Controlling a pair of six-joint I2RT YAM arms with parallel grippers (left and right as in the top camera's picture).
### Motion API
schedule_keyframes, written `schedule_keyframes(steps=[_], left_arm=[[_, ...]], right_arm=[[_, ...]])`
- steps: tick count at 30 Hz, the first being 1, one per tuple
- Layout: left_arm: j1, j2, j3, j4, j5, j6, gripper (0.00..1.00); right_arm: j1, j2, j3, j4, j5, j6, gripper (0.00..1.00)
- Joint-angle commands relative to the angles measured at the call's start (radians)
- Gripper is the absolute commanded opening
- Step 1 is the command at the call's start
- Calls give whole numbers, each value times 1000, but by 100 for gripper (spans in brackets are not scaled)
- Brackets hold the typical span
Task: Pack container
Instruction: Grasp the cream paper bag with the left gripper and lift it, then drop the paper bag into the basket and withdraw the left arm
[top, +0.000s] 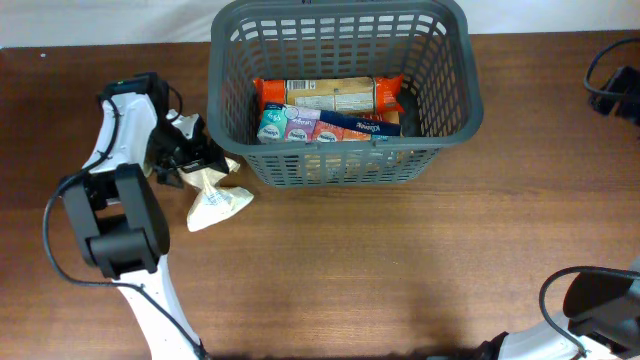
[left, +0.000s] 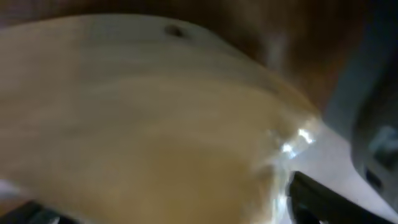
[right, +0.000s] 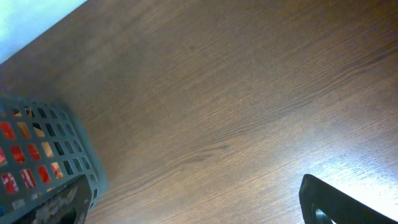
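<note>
The container (top: 345, 165) is a dark grey slotted basket at the back centre of the table. It holds an orange biscuit packet (top: 330, 95), teal and pink tissue packs (top: 288, 125) and a blue pack (top: 362, 124). A cream packet (top: 217, 200) lies on the table left of the basket. My left gripper (top: 198, 160) is at its upper end. In the left wrist view the blurred tan packet (left: 155, 124) fills the space between wide-apart jaws (left: 168, 208). My right gripper (right: 186, 211) is open and empty above bare wood, with the basket's corner (right: 62, 149) to its left.
My right gripper and its black cable sit at the far right edge. The right arm's base (top: 600, 305) is at the bottom right corner. The table is dark brown wood (top: 400, 260).
</note>
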Motion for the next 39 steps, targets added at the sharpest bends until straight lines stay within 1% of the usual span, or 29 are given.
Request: schedule_keyframes(steps=[1,2,3,4,8,14,18,22,25,29,31,33,36,39], left_arm=[[-6,48,-3,21,-28,-35,64],[-6,61,-3,22,-30,-34,31],[-6,65,-3,22,-33,-34,8],[-6,67,-3,22,-36,-34,2],[-6,67,-3,17,-51,-38,2],[-6,46,39,-64,-32,-21,2],[-6,-38,142,-113,-32,-19,2],[-6,-144,307,-151,-41,-30,2],[-6,-231,445,-171,-134,-30,2],[-6,-353,592,-154,-274,-28,2],[-8,-408,645,-119,-257,42,2],[-21,-458,679,-77,-202,159,2],[-75,-528,693,-16,-135,378,2],[-166,-558,693,-2,-103,583,2]], right_arm=[[-4,-7,-2,3,13,5,99],[-4,-7,-2,3,13,5,99],[-4,-7,-2,3,13,4,98],[-4,-7,-2,3,13,5,99],[-4,-7,-2,3,13,5,99],[-4,-7,-2,3,13,5,99],[-4,-7,-2,3,13,5,99],[-4,-7,-2,3,13,5,99],[-4,-7,-2,3,13,5,99],[-4,-7,-2,3,13,4,99],[-4,-7,-2,3,13,5,99],[-4,-7,-2,3,13,5,99],[-4,-7,-2,3,13,5,98],[-4,-7,-2,3,13,5,99]])
